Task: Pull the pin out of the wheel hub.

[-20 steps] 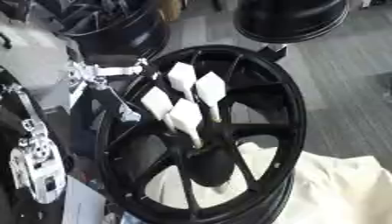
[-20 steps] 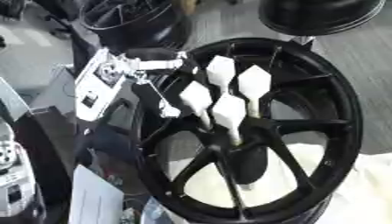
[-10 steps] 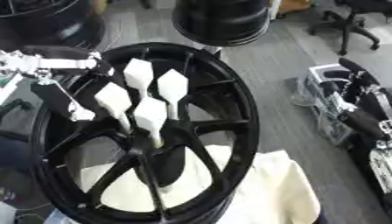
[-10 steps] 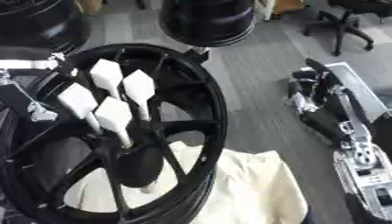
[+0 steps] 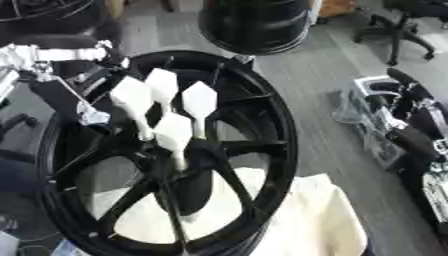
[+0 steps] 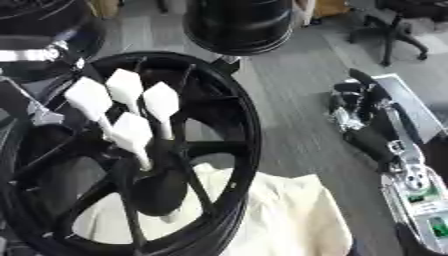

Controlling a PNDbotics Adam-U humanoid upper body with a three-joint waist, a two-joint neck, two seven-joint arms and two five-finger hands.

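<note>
The robot's black and silver right arm (image 6: pixel 385 145) comes in along the right side, forearm running from the lower right corner up toward mid-frame. Its right hand (image 6: pixel 354 92) points away from the camera, dark fingers (image 6: pixel 360 77) loosely bent, holding nothing. Silver joint housings (image 6: pixel 411 177) show near the lower edge.

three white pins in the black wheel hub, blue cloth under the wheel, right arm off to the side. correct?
The cloth is cream, not blue; the left eye view shows it under the wheel. Three white pins stand at the hub, the left hand is lifting the fourth out, and the right hand is off to the side.
</note>
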